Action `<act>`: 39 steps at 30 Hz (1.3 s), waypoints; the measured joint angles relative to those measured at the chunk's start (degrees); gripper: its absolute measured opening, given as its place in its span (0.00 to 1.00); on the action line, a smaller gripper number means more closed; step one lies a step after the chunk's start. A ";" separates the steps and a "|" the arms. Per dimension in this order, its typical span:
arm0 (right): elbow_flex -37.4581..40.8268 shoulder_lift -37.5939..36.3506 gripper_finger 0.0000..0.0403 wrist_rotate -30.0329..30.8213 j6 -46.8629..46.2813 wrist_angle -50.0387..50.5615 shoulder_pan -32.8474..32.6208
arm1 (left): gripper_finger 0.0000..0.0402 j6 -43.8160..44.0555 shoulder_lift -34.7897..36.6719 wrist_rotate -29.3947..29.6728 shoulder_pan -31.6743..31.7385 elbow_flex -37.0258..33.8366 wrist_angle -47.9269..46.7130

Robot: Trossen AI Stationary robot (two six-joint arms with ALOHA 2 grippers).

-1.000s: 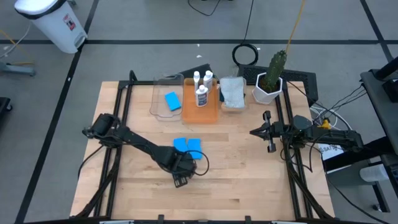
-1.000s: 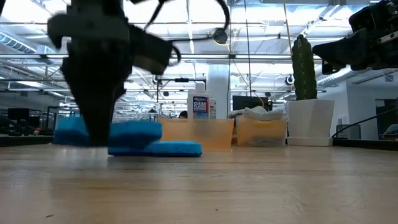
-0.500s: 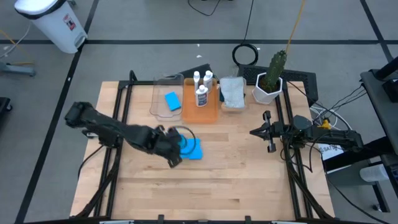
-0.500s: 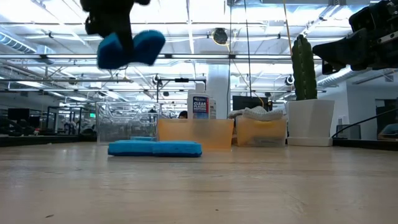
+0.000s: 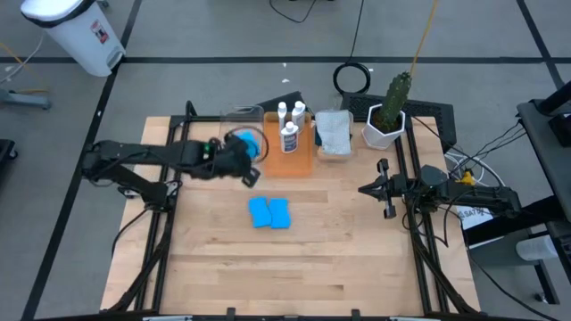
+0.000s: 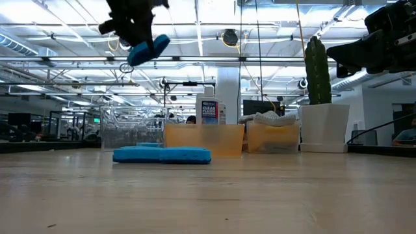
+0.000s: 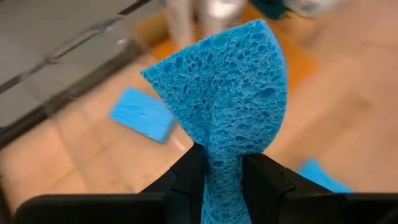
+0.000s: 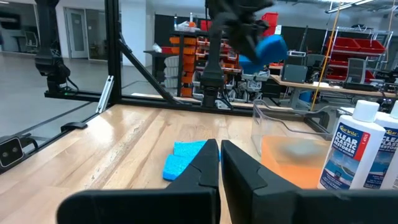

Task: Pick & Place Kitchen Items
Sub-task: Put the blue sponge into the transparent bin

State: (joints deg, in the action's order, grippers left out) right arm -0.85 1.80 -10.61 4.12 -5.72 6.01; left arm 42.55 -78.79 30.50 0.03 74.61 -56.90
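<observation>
My left gripper point(image 5: 243, 159) hangs high over the near edge of the clear bin point(image 5: 239, 134), shut on a bright blue sponge point(image 7: 230, 106). The low view shows that sponge point(image 6: 148, 49) well above the table. Another blue sponge point(image 7: 143, 115) lies flat on the clear bin's floor. Two more sponges point(image 5: 269, 212) lie flat side by side on the table's middle. White bottles point(image 5: 289, 125) stand in the orange bin point(image 5: 290, 159). My right gripper point(image 5: 385, 189) waits shut at the table's right edge. My left gripper pinches the sponge's lower end point(image 7: 222, 165) between its two fingers point(image 7: 186, 177). The sponge is squeezed narrow there and flares wide beyond the fingertips. The fingers slant downward toward the table's far side. The sponge is lifted clear of the table and of the bin.
A second orange bin point(image 5: 332, 150) holding a pale cloth stands right of the bottles' bin. A white pot with a cactus point(image 5: 385, 120) stands at the far right. Black frame rails point(image 5: 174, 160) run along the table's left and right sides. Bare wood lies toward the near edge.
My left gripper has taken one sponge from the group at the table's middle, risen with it, and swung toward the far edge to above the clear bin, rolling as it went. Two sponges stay where they lay.
</observation>
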 joint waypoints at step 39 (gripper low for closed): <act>-0.01 0.00 0.00 0.00 0.00 0.00 0.01 | 0.23 -9.19 -26.72 -8.08 30.77 0.07 10.37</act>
State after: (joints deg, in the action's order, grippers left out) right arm -0.86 1.80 -10.61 4.12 -5.72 6.02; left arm 33.36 -105.51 22.43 30.80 74.67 -46.53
